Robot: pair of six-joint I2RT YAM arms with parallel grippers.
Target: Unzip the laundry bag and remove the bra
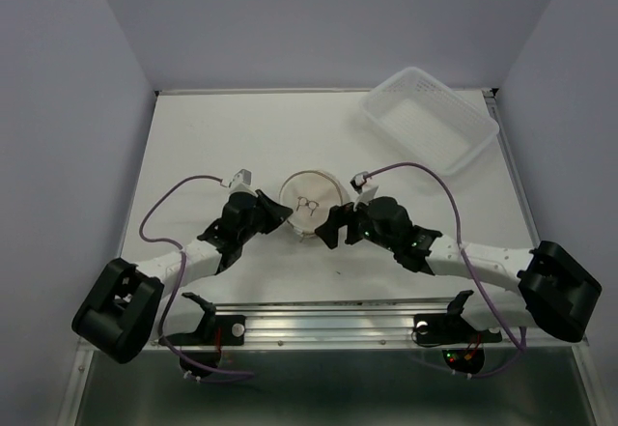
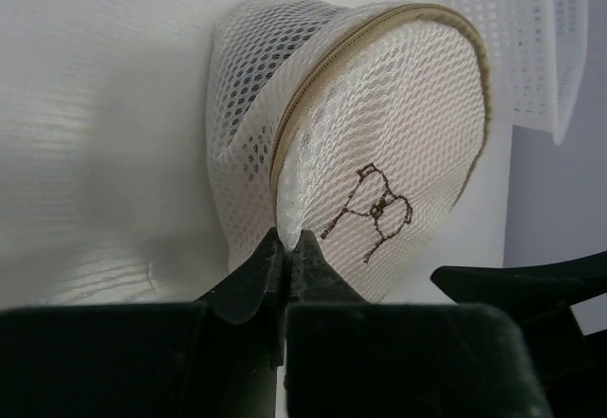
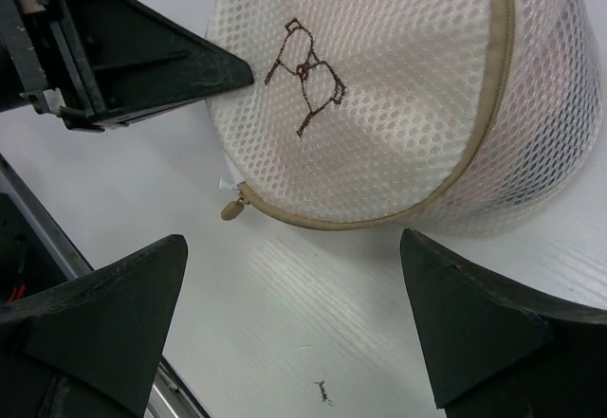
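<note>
The laundry bag [image 1: 312, 202] is a round cream mesh pouch with a tan zipper rim and a small brown bra outline on its face. It lies mid-table between both grippers. My left gripper [image 1: 281, 215] is shut, pinching the bag's lower rim [image 2: 289, 238]. The bag [image 2: 379, 143] is tilted up on its edge in the left wrist view. My right gripper [image 3: 294, 290] is open and empty, just short of the bag [image 3: 379, 86], and the tan zipper pull [image 3: 231, 210] hangs at the rim ahead of its left finger. The zipper is closed. The bra is hidden inside.
A white plastic basket [image 1: 430, 117] sits at the back right and also shows in the left wrist view [image 2: 531, 39]. A metal rail [image 1: 338, 322] runs along the table's near edge. A small dark speck [image 3: 324, 393] lies on the table.
</note>
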